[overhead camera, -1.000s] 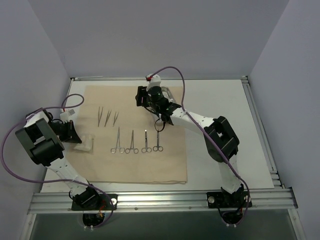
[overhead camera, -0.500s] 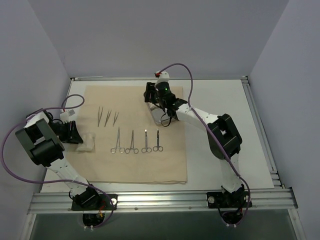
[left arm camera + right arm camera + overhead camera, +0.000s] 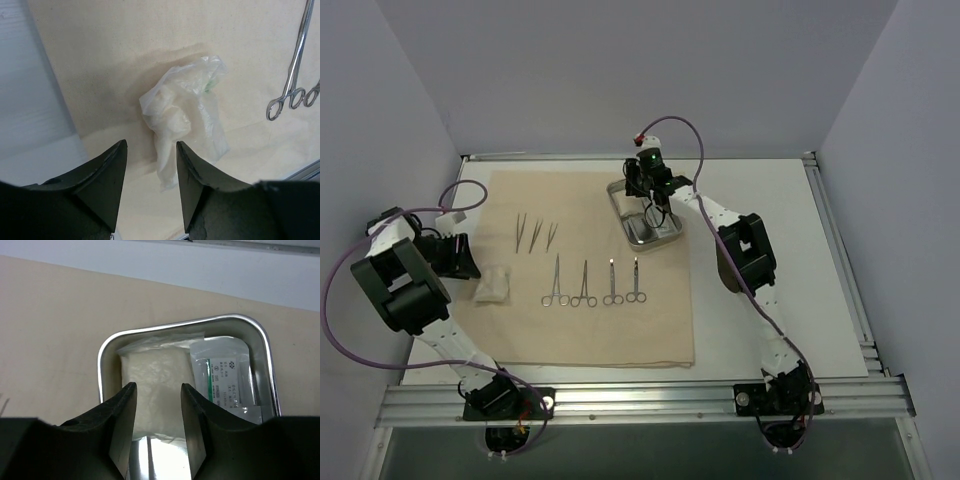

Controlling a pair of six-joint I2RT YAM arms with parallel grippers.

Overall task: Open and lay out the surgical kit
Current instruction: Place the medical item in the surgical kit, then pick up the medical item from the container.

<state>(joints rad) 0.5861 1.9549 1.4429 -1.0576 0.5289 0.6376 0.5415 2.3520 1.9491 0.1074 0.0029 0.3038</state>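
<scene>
A: Starting at the left, what is the left gripper [image 3: 151,145] doing?

B: It is hovering with its two dark fingers [image 3: 111,172] standing apart, holding nothing. Just ahead of them a crumpled clear plastic packet [image 3: 182,120] is lying near the left margin of the beige cloth wrap [image 3: 590,335], which is lying spread flat on the white table [image 3: 770,270].

A: How is that packet going to handle?

B: I am judging it light, soft and slippery, with film that is likely to be collapsing under a pinch. Taking it across the whitish bunched middle is looking safer than the thin edge.

A: And moving right?

B: Three thin metal tweezers [image 3: 535,233] are lying side by side. Nearer the arms, four ring-handled steel forceps and scissors [image 3: 595,283] are sitting in a parallel row, apart from one another. They are looking stiff and thin, lying flush on the cloth.

A: Further right?

B: The small rectangular steel tray [image 3: 175,324] is resting on the cloth's far part. The right gripper [image 3: 158,386] is hanging over it, fingers parted and empty, above a white gauze pad in clear film [image 3: 150,365]. A flat clear packet with a printed label [image 3: 222,377] is lying just beside the pad. Both are looking light and floppy, and probably slick against steel, so pinching the pad's thick middle is seeming the better hold.
</scene>
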